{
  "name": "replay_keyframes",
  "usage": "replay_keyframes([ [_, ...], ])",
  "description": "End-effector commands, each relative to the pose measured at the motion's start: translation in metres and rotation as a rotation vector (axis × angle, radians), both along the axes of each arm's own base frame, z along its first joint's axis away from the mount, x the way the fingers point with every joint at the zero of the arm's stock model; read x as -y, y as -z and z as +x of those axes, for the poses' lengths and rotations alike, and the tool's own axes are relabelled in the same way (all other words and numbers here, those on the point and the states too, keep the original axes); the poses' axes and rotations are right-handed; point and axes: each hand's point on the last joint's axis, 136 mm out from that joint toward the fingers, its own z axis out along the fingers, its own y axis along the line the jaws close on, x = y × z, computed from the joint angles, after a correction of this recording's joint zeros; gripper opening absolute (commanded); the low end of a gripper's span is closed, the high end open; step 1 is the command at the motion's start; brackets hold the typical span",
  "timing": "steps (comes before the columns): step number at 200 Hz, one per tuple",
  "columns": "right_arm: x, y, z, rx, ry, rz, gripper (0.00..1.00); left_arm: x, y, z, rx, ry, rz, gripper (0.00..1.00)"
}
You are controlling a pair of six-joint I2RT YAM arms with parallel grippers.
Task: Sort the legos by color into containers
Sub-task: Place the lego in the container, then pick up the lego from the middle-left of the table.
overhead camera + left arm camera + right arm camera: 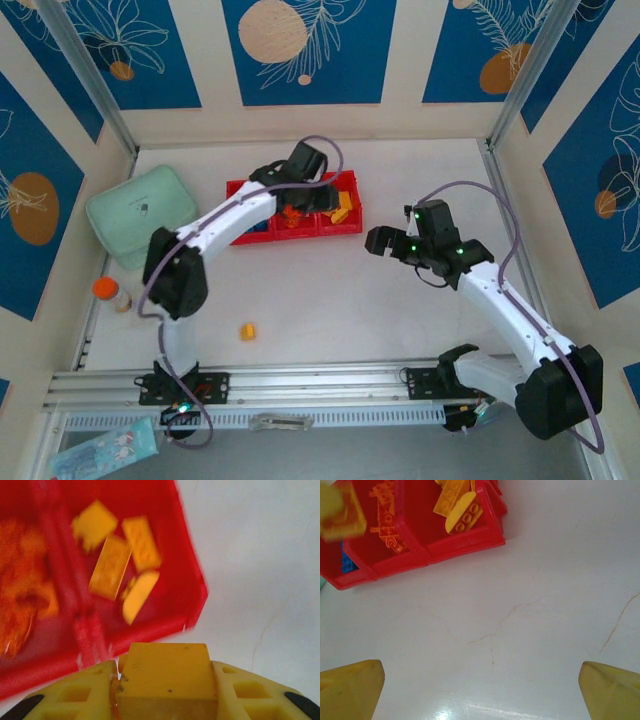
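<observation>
Nearest the lens, in the left wrist view: a yellow brick (167, 667), pinched between the two yellow fingers (75, 697) of the left gripper (165, 692), jaws closed on its sides. Cut off along its lower edge by the frame. Hangs above the red tray (192, 597). In the tray's end compartment, four loose yellow bricks (112, 567), all smeared by blur. In the next compartment, orange bricks (20, 590), too blurred to count.

From the right wrist, the same tray clipped by the top edge: blue bricks (347, 562) barely peeking from the left compartment, orange in the middle, yellow on the right. At the top left corner, a yellow shape too smeared to name.

From above, much of the tray's middle and left compartments hidden under the left arm. Alone on the table near the arm bases, well apart from the tray: a stray yellow brick (247, 331). Off to the tray's right, the right gripper (380, 243), jaws spread wide, holding nothing; only the finger ends in its own view. Left of the tray, a mint-green case (140, 215); near it, a small orange-capped thing (106, 289), too small to make out.
</observation>
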Motion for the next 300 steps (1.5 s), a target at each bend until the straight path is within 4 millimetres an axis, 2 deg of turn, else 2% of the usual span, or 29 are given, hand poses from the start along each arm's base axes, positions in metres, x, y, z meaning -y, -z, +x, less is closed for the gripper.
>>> replay_keyframes([
  [1,-0.005,-0.013,0.002,0.004,-0.016,0.032,1.0,0.015,0.0,0.04,0.122,0.015,0.077,0.37],
  [28,-0.003,-0.016,0.004,0.005,-0.013,0.038,1.0,0.023,0.018,0.079,0.154,-0.006,0.142,0.4],
  [49,-0.001,-0.019,0.004,0.011,-0.011,0.041,1.0,0.029,0.026,0.093,0.166,0.004,0.153,0.44],
  [62,-0.002,-0.021,0.003,0.016,-0.018,0.048,1.0,0.034,0.027,0.093,0.167,0.028,0.137,0.53],
  [85,-0.005,-0.024,0.003,0.021,-0.031,0.058,1.0,0.034,0.014,0.09,0.177,0.036,0.124,0.59],
  [123,-0.021,-0.037,0.001,0.048,-0.105,0.095,1.0,0.028,-0.012,0.068,0.168,0.052,0.072,0.61],
  [152,-0.038,-0.039,-0.01,0.061,-0.194,0.077,1.0,0.011,-0.026,0.035,0.125,0.072,0.056,0.62],
  [188,-0.063,-0.028,-0.031,0.057,-0.33,0.054,1.0,-0.023,-0.025,-0.03,0.029,0.089,0.037,0.64],
  [255,-0.114,-0.011,-0.065,0.114,-0.525,0.04,0.99,-0.115,0.012,-0.153,-0.175,-0.045,0.116,0.67],
  [300,-0.145,0.007,-0.085,0.15,-0.611,0.033,0.99,-0.17,0.039,-0.214,-0.276,-0.182,0.186,0.69],
])
